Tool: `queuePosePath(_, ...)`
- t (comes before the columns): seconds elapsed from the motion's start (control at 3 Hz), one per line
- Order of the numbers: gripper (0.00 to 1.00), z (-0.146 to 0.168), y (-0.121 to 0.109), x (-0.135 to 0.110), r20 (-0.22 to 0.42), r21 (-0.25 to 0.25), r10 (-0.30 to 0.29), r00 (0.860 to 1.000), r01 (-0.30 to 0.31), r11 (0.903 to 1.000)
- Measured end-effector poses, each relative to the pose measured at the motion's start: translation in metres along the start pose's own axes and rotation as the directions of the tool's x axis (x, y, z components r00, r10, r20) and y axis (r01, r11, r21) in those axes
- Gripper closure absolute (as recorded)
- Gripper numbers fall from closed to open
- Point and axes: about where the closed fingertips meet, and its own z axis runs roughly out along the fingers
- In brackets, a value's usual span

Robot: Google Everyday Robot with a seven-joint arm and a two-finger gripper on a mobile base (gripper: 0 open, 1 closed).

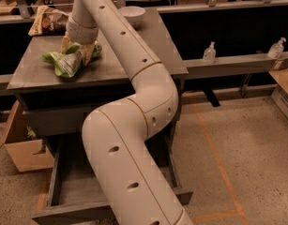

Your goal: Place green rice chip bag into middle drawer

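The green rice chip bag lies crumpled on the grey counter top, near its left middle, with its white label showing. My gripper comes down from above at the bag's middle and touches it; the wrist hides part of the bag. My arm runs from the front of the view up over the counter. Below the counter a drawer is pulled open, and what shows of its floor is bare.
A tan and brown chip bag lies at the counter's back left. A white bowl stands at the back middle. A cardboard box sits on the floor at the left. Two pump bottles stand on a ledge at the right.
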Motion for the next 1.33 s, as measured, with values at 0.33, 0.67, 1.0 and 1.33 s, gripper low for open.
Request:
queuePosePath(0.33,1.0,-0.055,-0.003,0.004,-0.044,0.077,0.019,0.999,-0.016,0.9969)
queuePosePath(0.67,1.0,-0.117,-0.011,-0.001,-0.068,0.179,0.103,0.992,-0.089,0.9797)
queuePosePath(1.0,1.0,-0.117,-0.011,-0.001,-0.068,0.179,0.103,0.992,-0.089,0.9797)
queuePosePath(1.33,1.0,-0.117,-0.022,-0.006,-0.046,0.209,0.123,0.991,-0.111,0.9716)
